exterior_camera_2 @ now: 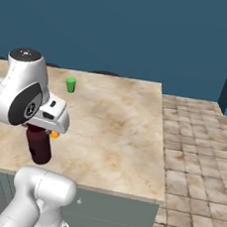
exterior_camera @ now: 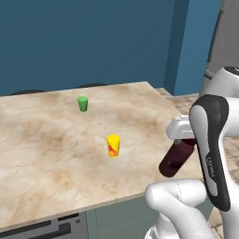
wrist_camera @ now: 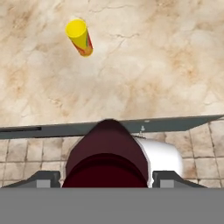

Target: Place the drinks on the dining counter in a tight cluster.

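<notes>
Now, step: you are carrying the dark maroon capped bottle (exterior_camera: 176,158) toward the beige veined marble dining counter (exterior_camera: 51,154).
Fingers: your gripper (wrist_camera: 105,181) pinches the maroon bottle between both tips.
Bottle: it hangs tilted off the counter's near edge, at four o'clock from the yellow cup (exterior_camera: 113,145).
Bystanders: a green cup (exterior_camera: 82,103) stands at eleven o'clock from the yellow cup.
Next: move it over the marble, upright it, lower, release.

Dark maroon bottle (exterior_camera: 176,158) tilted in the air over the marble dining counter's (exterior_camera: 56,154) near edge
</notes>
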